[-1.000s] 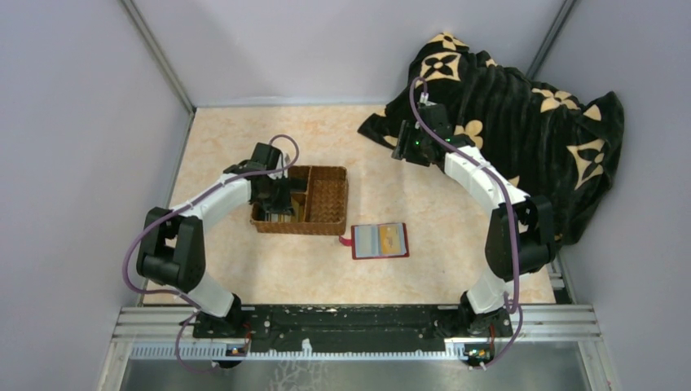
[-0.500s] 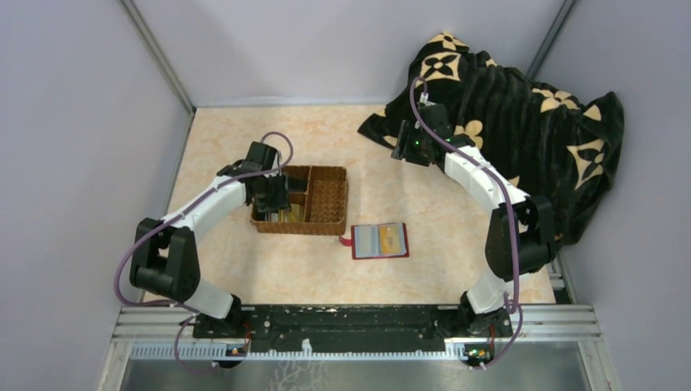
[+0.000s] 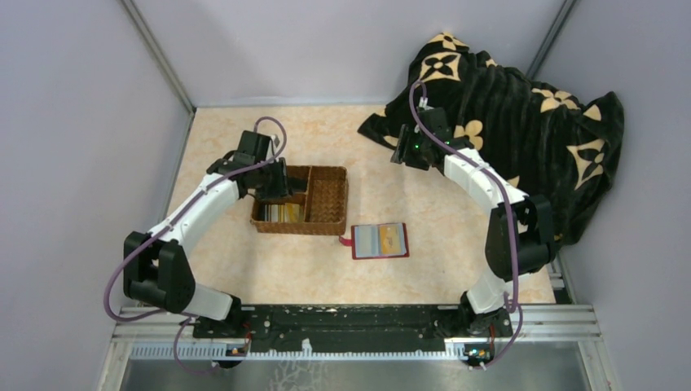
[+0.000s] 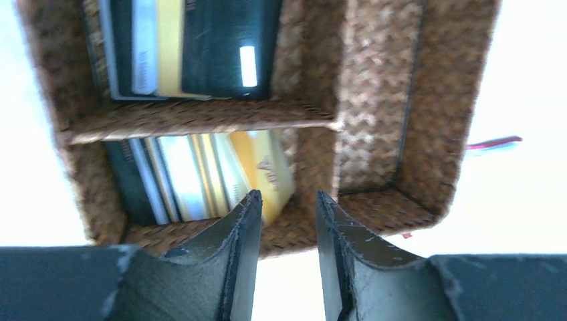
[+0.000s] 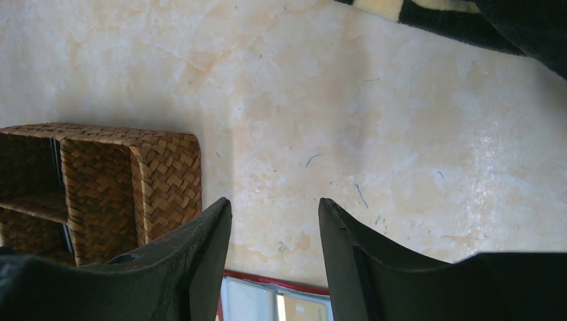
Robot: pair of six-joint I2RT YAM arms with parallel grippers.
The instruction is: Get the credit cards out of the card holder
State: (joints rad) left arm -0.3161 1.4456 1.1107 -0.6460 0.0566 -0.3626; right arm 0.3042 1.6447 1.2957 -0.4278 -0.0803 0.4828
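Observation:
The red card holder point(image 3: 380, 241) lies open on the table in front of the basket, with an orange card point(image 3: 393, 238) showing in a clear pocket. Its top edge point(image 5: 274, 294) shows below my right gripper point(image 5: 274, 204), which hovers open and empty; from above, that gripper point(image 3: 401, 153) is at the back beside the blanket. Several credit cards point(image 4: 200, 175) stand in the basket's near-left compartment, and more cards point(image 4: 194, 47) fill the one behind. My left gripper point(image 4: 286, 200) is open and empty, just above the basket's back-left corner point(image 3: 277, 186).
The brown wicker divided basket point(image 3: 326, 226) sits left of centre; its large right compartment point(image 4: 378, 100) holds nothing. A black blanket with tan flowers point(image 3: 521, 90) is heaped at the back right. Grey walls close in both sides.
My left gripper was shut down inside the basket's card compartment; it has opened and drawn up and back to the left, leaving the cards there. The right arm has stayed put.

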